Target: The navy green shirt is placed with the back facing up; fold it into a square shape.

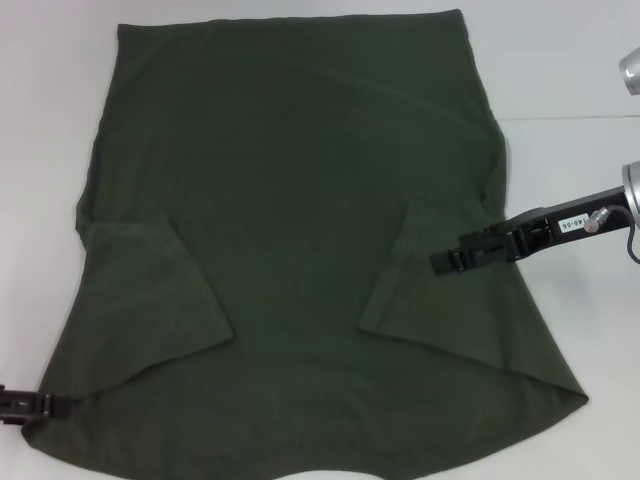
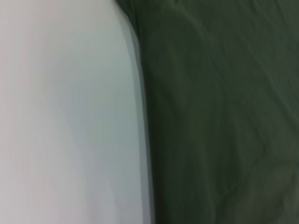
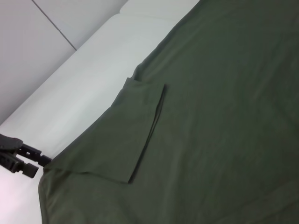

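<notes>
Nearest the robot, at the lower left of the head view, the left gripper [image 1: 50, 404] sits low at the near left corner of the large, plain dark olive-green short-sleeved shirt [image 1: 300, 230] of soft matte fabric; its black fingers [image 1: 28, 403] meet the cloth's edge there, but they are open, not closed on it. The right wrist view shows the same gripper [image 3: 32, 164] from farther off, its tips at the corner of the shirt [image 3: 224, 116], its fingers apart. The left wrist view gives only the shirt's [image 2: 219, 112] edge lying on the smooth white table [image 2: 70, 116]. The shirt lies flat on the white table [image 1: 50, 100], covering most of it, with both short sleeves folded inward onto the body. Farther back on the right, the right gripper [image 1: 440, 263] reaches in from the side over the folded right sleeve [image 1: 400, 275]; its dark fingers [image 1: 452, 262] are open above the sleeve, and no cloth is pinched between them. The far hem lies straight near the table's far side.
</notes>
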Motion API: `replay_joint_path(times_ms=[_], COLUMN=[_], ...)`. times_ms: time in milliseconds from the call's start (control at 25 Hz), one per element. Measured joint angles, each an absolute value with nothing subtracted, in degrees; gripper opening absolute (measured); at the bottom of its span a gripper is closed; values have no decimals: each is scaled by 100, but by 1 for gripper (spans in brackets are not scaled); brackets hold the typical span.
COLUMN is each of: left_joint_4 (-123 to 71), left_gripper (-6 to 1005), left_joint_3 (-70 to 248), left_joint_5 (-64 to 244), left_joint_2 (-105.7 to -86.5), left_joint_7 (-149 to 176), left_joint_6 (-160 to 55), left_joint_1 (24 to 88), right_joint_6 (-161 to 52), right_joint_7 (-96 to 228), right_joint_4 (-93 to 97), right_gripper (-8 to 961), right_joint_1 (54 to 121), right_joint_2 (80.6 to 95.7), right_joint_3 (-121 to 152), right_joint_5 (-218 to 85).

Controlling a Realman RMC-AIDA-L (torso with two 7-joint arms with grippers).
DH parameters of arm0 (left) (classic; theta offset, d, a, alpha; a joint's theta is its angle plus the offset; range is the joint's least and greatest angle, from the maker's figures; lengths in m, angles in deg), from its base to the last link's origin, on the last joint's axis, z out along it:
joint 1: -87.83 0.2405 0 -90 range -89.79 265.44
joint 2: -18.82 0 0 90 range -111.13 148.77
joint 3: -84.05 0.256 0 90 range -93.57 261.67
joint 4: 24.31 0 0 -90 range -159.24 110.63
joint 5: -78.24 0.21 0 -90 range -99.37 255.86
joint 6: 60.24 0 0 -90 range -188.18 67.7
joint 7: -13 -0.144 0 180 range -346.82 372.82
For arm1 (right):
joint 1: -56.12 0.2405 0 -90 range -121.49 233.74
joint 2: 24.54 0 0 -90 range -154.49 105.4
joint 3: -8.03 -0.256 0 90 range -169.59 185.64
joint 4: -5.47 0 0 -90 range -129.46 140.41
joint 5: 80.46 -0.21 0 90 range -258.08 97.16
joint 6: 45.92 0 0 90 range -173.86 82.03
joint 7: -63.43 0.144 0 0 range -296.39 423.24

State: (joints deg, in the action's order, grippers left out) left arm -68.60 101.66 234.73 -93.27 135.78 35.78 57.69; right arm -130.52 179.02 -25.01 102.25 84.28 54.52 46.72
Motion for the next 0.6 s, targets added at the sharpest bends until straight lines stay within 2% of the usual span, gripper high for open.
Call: replay_joint_path(times_ms=[600], left_joint_4=[-6710], left_gripper=[878], left_joint_3=[10335], left_joint_5=[23522], left_joint_2=[-9332], left_joint_7=[13579], left_joint_6=[3654], left_joint_1=[5672], right_joint_6=[-13025], right_joint_7=[17909], right_joint_4=[-2493], right_gripper=[924], right_joint_1=[10269], right_joint_2=[8474], right_joint_3=[5452], right_joint_5=[4671])
